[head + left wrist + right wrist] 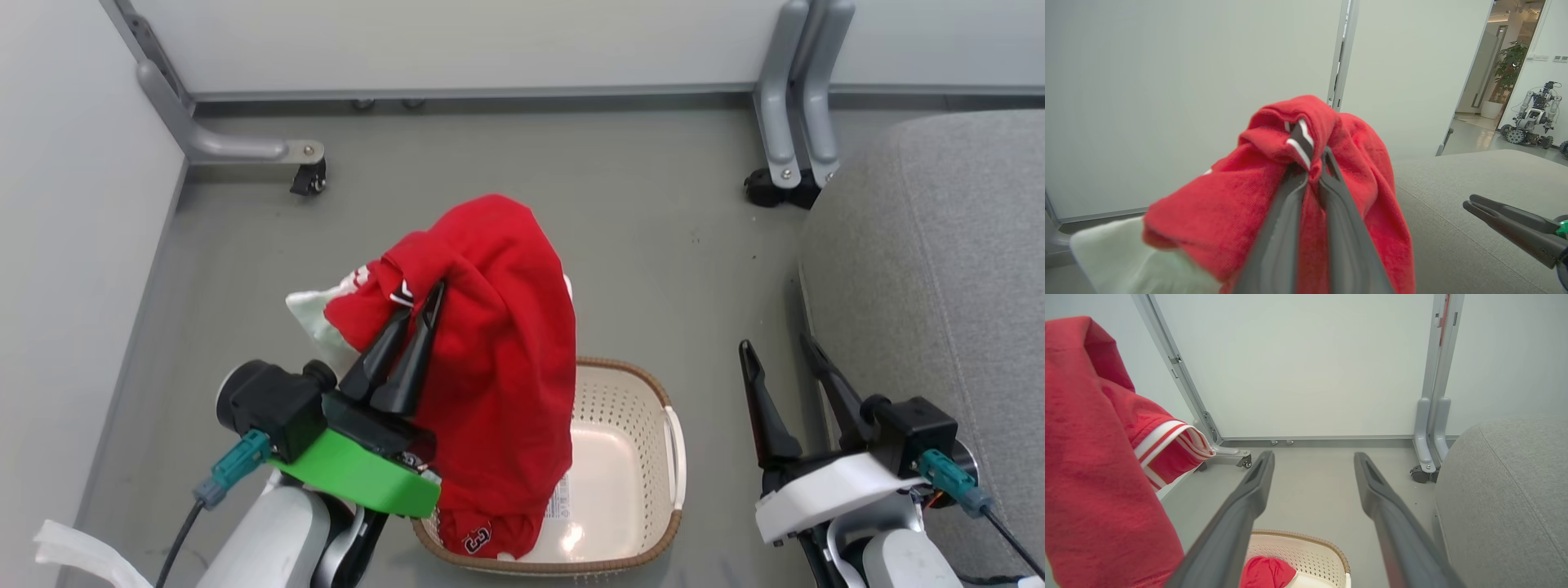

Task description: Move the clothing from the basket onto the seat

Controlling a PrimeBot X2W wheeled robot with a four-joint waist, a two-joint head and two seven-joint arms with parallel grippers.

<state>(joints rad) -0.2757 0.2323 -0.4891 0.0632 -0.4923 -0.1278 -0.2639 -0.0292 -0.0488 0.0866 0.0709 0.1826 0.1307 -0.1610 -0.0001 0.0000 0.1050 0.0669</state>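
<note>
Starting on the left, a white wall [73, 245] stands next to the grey floor [653, 204]. Then comes the left gripper [424, 298]. Its two dark fingers are squeezed together on the clothing [506, 327], pinching a fold near the top. The left wrist view shows that pinch up close: the left gripper [1312, 163] bites on a bit of white trim, and the clothing [1229, 212] bunches around it.

The red clothing is lifted up high and hangs down like a big floppy bag. A pale cloth [314, 322] peeks out from under its left side. The bottom end, with a small logo, reaches down into the basket [645, 408]. The basket sits on the floor, under the clothing and a little to the right.

Further right is the right gripper [775, 347]. Its fingers are spread wide apart with nothing between them. In its own view the right gripper [1314, 457] points out over the floor, with the basket [1306, 551] below and the clothing [1094, 477] hanging at the left.

Last, at the far right, is the big grey seat [939, 286], just beside the right gripper.
</note>
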